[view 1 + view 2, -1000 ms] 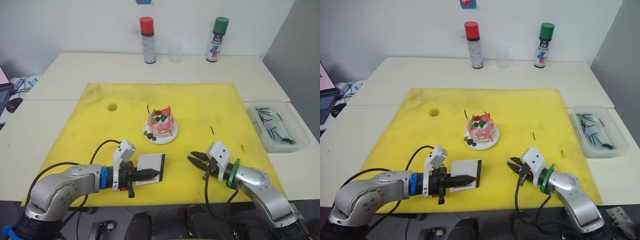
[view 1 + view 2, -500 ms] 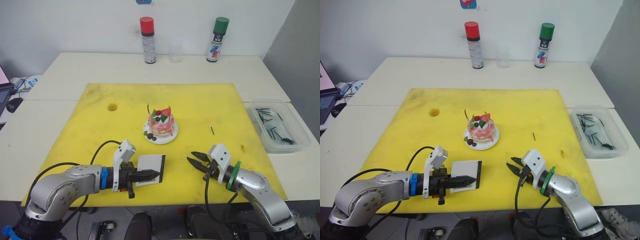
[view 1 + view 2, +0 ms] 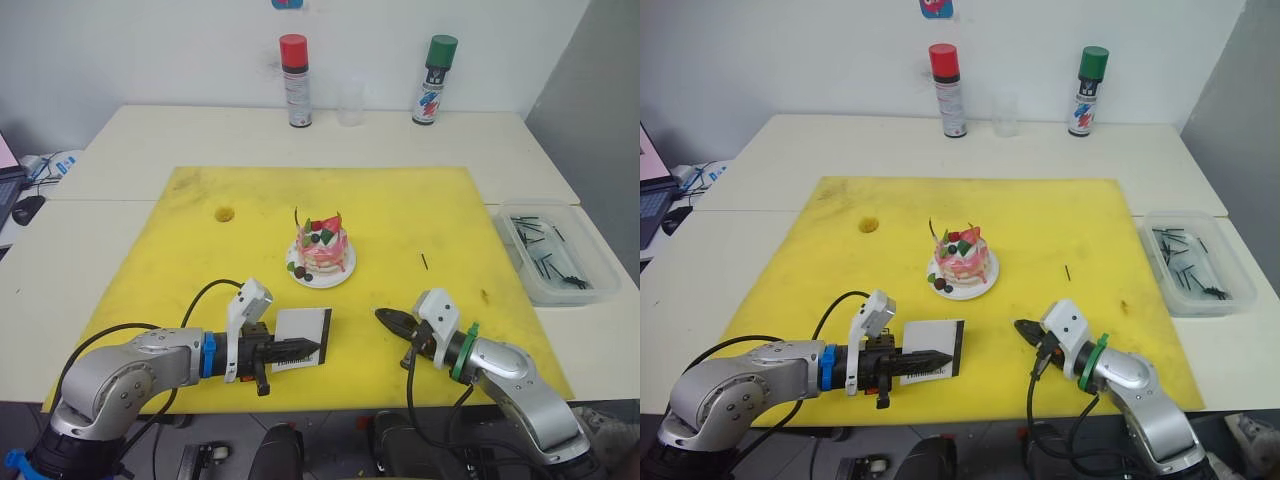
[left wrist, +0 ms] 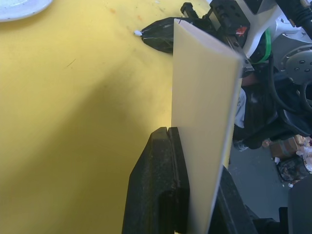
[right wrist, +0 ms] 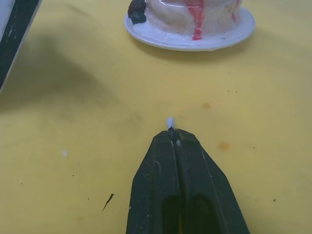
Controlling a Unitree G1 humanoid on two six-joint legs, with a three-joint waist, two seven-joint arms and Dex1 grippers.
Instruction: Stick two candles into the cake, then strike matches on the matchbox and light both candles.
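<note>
The pink-and-white cake [image 3: 322, 247] sits on its small white plate [image 3: 300, 277] in the middle of the yellow mat. Two thin candles [image 3: 296, 217] rise from its top, one at each side. Near the mat's front edge my left gripper [image 3: 308, 349] is shut on the white matchbox [image 3: 301, 333], holding it on edge [image 4: 204, 97]. To its right my right gripper [image 3: 384, 317] is shut, and the small white tip of a match [image 5: 170, 120] pokes out between its fingertips. That tip points toward the matchbox, with a gap of bare mat between them.
A clear tray [image 3: 592, 255] of black matches stands on the table right of the mat. One loose match [image 3: 424, 261] lies on the mat right of the cake. Red [image 3: 294, 80] and green [image 3: 436, 78] spray cans and a clear cup [image 3: 350, 104] stand at the back.
My right gripper, open in the earlier frames, has shut. The left gripper and the matchbox have stayed put.
</note>
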